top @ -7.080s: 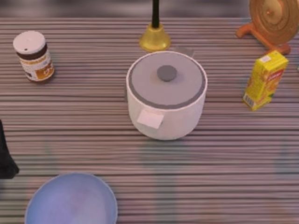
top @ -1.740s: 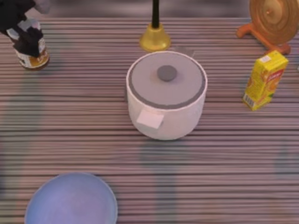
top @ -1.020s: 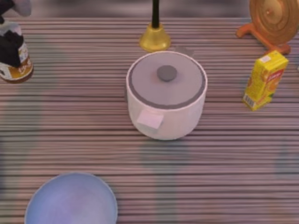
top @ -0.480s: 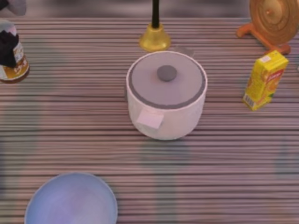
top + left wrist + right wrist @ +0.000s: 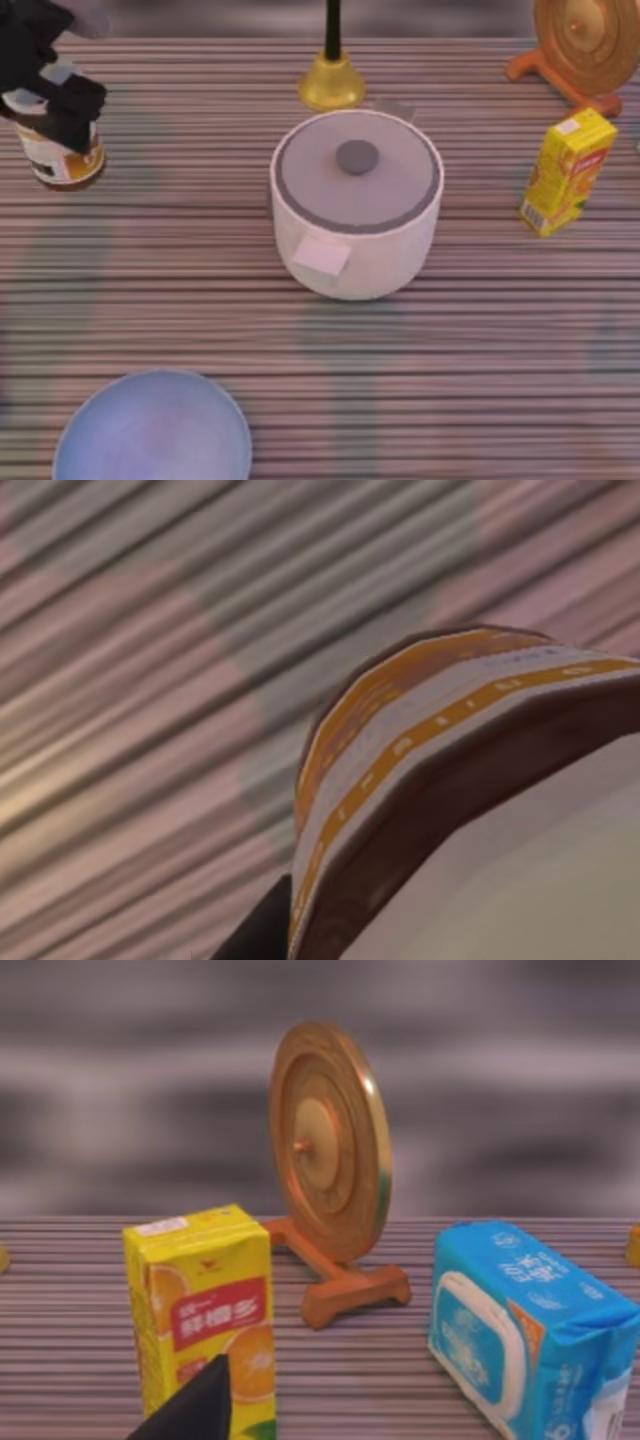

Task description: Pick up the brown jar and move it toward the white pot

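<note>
The left gripper (image 5: 55, 95) had its jaws clamped on the brown jar (image 5: 62, 160) at the tabletop's (image 5: 200, 270) far left (well apart from the white pot (image 5: 356, 205)).

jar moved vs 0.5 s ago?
Yes. In the top view the jar, held in the left pincer, has shifted right toward the pot, off the left edge. The pot has stayed put.

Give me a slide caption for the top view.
Left pincer grips the brown jar at the table's far left, well apart from the white pot at centre.
</note>
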